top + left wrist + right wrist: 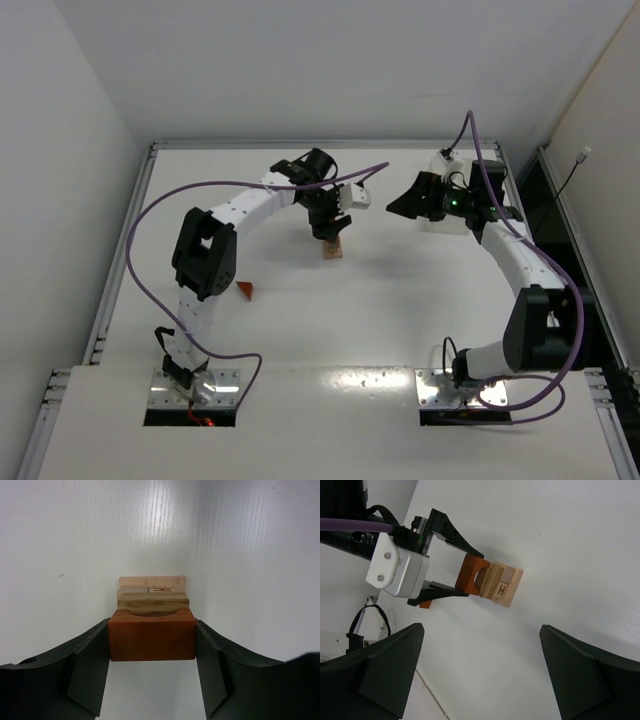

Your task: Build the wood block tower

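Left claw (152,635) is clamped on the reddish arch block (152,647), its long axis spanning between my fingers (85,662), hollow facing away from the claw onto the pale blocks (152,591) just beyond. Right claw (481,630) hangs spread wide, empty.

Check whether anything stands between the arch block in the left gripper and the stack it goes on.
Nothing visible does. The left gripper holds the arch block directly against the top of the pale stack, with no gap showing. The open right gripper hangs apart, off to the side.
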Tool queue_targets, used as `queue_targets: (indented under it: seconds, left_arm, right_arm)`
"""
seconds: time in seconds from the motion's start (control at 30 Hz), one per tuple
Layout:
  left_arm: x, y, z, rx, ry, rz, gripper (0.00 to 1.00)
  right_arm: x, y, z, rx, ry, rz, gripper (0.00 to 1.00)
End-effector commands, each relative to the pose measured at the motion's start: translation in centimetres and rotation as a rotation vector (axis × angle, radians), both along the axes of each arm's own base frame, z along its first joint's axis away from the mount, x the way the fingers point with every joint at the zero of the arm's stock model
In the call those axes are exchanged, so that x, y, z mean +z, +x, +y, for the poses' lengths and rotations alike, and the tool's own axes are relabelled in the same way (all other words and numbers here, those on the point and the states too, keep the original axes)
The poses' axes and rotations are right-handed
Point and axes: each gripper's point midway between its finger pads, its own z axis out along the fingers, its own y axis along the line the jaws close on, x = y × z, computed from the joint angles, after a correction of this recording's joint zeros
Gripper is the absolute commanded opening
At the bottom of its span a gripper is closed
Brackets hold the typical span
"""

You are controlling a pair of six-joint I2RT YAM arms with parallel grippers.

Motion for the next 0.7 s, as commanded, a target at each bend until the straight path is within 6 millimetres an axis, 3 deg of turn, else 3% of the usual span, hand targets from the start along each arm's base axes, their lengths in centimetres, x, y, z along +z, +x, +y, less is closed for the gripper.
queue_targets:
  seconds: [0.0,0.67]
  left_arm:
    - [1.47,0.79,-1.1,-0.032,-0.048,-0.036,0.02]
    - [0.59,0.23,-1.82,-0.057,-0.033,-0.018,0.02]
  right_arm:
    - [1.67,0.99,0.05,0.018,0.009,-0.077,1.0]
    - [1.56,1.18,-0.18,0.014,0.019,-0.07,1.0]
